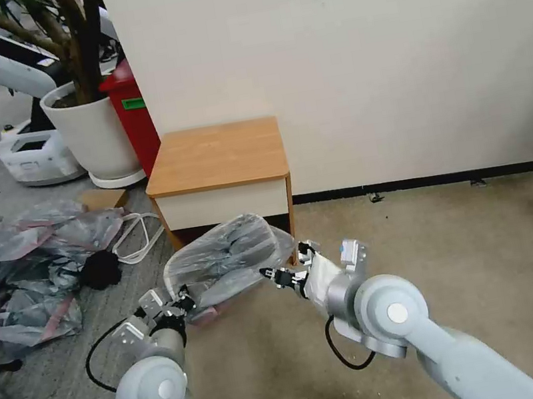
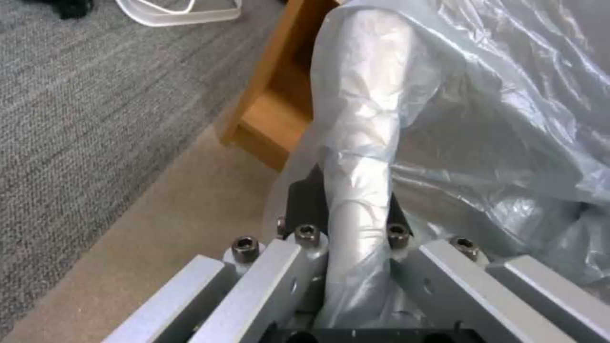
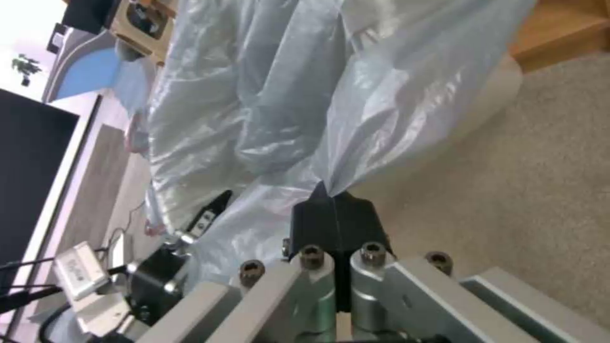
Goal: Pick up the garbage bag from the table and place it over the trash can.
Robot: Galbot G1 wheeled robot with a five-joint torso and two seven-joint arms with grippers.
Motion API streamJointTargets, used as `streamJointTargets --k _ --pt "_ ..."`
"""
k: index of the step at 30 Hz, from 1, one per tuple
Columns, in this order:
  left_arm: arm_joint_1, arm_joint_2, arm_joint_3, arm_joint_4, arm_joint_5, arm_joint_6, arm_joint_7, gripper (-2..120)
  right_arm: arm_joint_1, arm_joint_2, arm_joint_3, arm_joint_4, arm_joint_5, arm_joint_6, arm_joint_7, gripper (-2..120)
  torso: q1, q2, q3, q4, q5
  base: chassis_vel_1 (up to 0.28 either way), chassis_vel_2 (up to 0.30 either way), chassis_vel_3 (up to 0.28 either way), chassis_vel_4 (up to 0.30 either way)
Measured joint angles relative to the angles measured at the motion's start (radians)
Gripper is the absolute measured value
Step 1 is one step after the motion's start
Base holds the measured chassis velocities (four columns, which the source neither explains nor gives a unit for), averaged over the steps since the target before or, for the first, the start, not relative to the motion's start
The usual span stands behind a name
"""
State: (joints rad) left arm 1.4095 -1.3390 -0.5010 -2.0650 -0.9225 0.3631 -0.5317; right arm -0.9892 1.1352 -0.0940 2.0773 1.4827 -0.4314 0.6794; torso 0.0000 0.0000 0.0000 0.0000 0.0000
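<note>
Stretching garbage bag (image 1: 225, 256) between left gripper (image 1: 185, 300), right gripper (image 1: 273, 272)

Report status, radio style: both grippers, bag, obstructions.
Left gripper and right gripper shut on garbage bag. Bag spread in front of table. Nothing in the way.

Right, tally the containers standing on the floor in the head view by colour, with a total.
Beige, under the garbage bag: 1, the trash can
Red: 1, the tall bin
White: 1, the plant pot
Total: 3
</note>
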Motion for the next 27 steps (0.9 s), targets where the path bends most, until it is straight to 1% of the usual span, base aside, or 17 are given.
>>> streamJointTargets --k 12,19,21,27 --pt "0.001 0.002 -0.007 -0.008 -0.015 -0.003 0.000 3 -0.002 -0.019 -0.003 -0.026 -0.041 0.011 0.006 0 0.000 0.000 0.000 0.0000 0.0000 0.000 0.000 0.000 0.000" --pt "0.017 -0.003 -0.012 -0.025 -0.039 0.002 -0.001 3 0.013 0.003 0.001 -0.103 -0.073 0.016 0.003 0 0.000 0.000 0.000 0.0000 0.0001 0.000 0.000 0.000 0.000" --pt "0.026 -0.004 -0.017 -0.039 -0.061 0.008 -0.003 3 0.016 0.008 0.000 -0.142 -0.098 0.021 -0.016 0 0.000 0.000 0.000 0.0000 0.0000 0.000 0.000 0.000 0.000" --pt "0.037 -0.005 -0.027 -0.056 -0.104 0.024 -0.012 3 0.023 0.016 -0.012 -0.184 -0.132 0.032 -0.037 0 0.000 0.000 0.000 0.0000 0.0000 0.000 0.000 0.000 0.000"
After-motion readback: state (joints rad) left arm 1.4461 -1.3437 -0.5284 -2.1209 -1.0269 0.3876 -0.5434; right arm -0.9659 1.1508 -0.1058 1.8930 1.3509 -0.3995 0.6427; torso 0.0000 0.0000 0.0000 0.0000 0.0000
